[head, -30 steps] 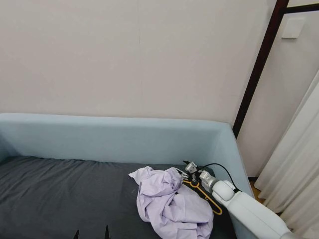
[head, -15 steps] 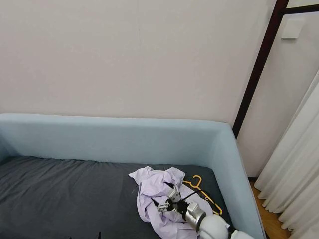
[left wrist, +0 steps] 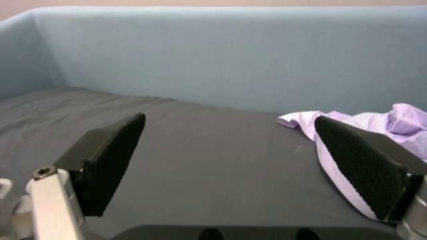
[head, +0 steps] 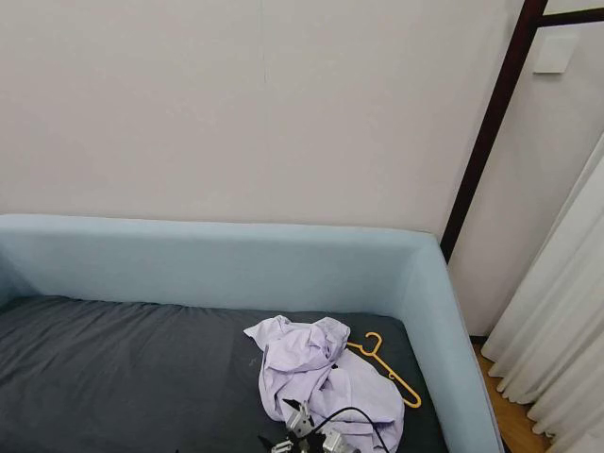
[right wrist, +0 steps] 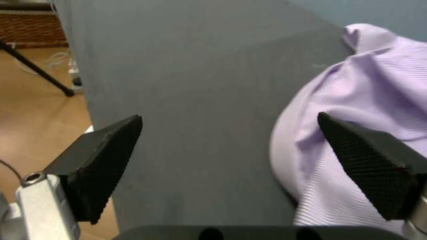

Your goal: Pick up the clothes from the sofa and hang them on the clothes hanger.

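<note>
Shirt (head: pixel 316 373), lavender and crumpled, lies on the dark seat of the sofa (head: pixel 236 264) near its right end, with an orange hanger (head: pixel 387 370) just beside it. The right gripper (right wrist: pixel 230 120) hovers at the shirt's near edge, jaws spread wide and holding nothing, one finger over the cloth. The left gripper (left wrist: pixel 230 119), equally wide open and empty, hangs above bare seat, well apart from the shirt.
</note>
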Controlling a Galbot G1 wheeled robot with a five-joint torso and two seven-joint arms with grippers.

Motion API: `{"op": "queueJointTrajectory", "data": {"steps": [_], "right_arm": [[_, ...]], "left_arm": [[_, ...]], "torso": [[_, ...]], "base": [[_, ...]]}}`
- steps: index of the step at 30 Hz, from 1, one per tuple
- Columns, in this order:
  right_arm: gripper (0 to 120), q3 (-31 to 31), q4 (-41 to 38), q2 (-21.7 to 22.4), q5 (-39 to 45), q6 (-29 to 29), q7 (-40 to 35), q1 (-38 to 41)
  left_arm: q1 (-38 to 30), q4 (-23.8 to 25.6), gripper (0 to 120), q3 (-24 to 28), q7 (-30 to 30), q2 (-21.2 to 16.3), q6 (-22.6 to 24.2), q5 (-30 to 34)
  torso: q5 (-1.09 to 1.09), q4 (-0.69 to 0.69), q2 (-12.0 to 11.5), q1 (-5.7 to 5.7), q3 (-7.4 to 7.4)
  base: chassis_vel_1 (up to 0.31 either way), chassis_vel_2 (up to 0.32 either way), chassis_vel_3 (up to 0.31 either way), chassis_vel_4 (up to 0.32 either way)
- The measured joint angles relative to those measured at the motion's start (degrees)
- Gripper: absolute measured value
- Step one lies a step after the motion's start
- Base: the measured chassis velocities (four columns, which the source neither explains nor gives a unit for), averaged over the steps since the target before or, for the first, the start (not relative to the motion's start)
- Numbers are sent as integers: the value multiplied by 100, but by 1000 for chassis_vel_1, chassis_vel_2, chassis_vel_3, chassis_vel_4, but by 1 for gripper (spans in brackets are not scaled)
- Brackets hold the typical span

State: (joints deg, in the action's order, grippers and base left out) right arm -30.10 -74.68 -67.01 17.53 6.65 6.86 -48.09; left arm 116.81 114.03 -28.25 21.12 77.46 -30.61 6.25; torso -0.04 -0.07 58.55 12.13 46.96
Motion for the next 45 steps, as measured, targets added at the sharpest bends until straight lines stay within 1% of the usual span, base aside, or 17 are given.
{"op": "queueJointTrajectory", "data": {"steps": [5, 7, 8, 9, 13, 18, 24, 29, 30, 31, 34, 35, 38, 40, 41, 42, 45], "right_arm": [[97, -12, 334, -274, -22, 4, 6, 112], [91, 2, 483, -367, -22, -6, -1, 162], [85, 17, 567, -407, -18, -35, -11, 180], [83, 27, 622, -432, 9, -44, -11, 186], [80, 62, 756, -466, 82, -100, -5, 186], [66, 120, 896, -505, 66, -100, -47, 187], [64, 164, 849, -434, 33, -157, -204, 197], [64, 147, 999, -501, -14, -177, -211, 197], [59, 131, 1066, -536, -22, -177, -207, 198], [59, 131, 1066, -536, -22, -177, -207, 198], [45, 121, 1136, -585, -41, -163, -201, 212], [45, 121, 1136, -585, -41, -163, -201, 212], [30, 125, 1088, -547, -48, -134, -200, 218], [22, 113, 1083, -512, -66, -116, -201, 225], [22, 113, 1083, -512, -66, -116, -201, 225], [18, 112, 1071, -501, -67, -108, -209, 221], [4, 138, 876, -413, -14, -90, -242, 181]], "left_arm": [[42, 18, 100, 5, 4, 30, -17, -20], [49, 27, 100, 7, 5, 35, -22, -25], [49, 35, 100, 9, 5, 36, -24, -26], [44, 41, 100, 10, 5, 37, -24, -26], [-7, 43, 100, 7, 7, 46, -25, -26], [-65, 63, 100, -5, 8, 75, -25, -19], [-67, 91, 100, -4, 9, 96, -25, -17], [-67, 92, 100, 16, 9, 97, -25, -18], [-67, 95, 100, 20, 9, 96, -25, -19], [-67, 95, 100, 20, 9, 96, -25, -19], [-51, 96, 100, 30, 9, 94, -25, -22], [-51, 96, 100, 30, 9, 94, -25, -22], [-69, 57, 100, 60, 8, 91, -24, -31], [-105, 42, 100, 86, 6, 88, -15, -34], [-105, 42, 100, 86, 6, 88, -15, -34], [-124, 35, 100, 96, 5, 85, -7, -35], [-190, -20, 100, 117, 2, 59, 6, -36]], "torso": [[0, 1, 0, 0, 0], [1, 1, 0, 0, 0], [0, 1, 0, 0, 0], [0, 1, 0, 0, 0], [0, 0, -1, 0, 0], [0, 0, -1, 0, 0], [0, 0, -1, 1, 0], [0, 0, -1, 1, 0], [0, 0, -1, 1, 0], [0, 0, -1, 1, 0], [1, 0, -1, 1, 0], [1, 0, -1, 1, 0], [1, 1, -1, 1, 0], [0, 0, -1, 1, 0], [0, 0, -1, 1, 0], [1, 0, -1, 1, 0], [1, 0, -1, 1, 0]], "base": [[0, 0, 0, 0], [0, 0, 0, 0], [0, 0, 0, 0], [0, 0, 0, 0], [0, 0, 0, 0], [0, 0, 0, 0], [0, 0, 0, 0], [0, 0, 0, 0], [0, 0, 0, 0], [0, 0, 0, 0], [0, 0, 0, 0], [0, 0, 0, 0], [0, 0, 0, 0], [0, 0, 0, 0], [0, 0, 0, 0], [0, 0, 0, 0], [0, 0, 0, 0]]}}
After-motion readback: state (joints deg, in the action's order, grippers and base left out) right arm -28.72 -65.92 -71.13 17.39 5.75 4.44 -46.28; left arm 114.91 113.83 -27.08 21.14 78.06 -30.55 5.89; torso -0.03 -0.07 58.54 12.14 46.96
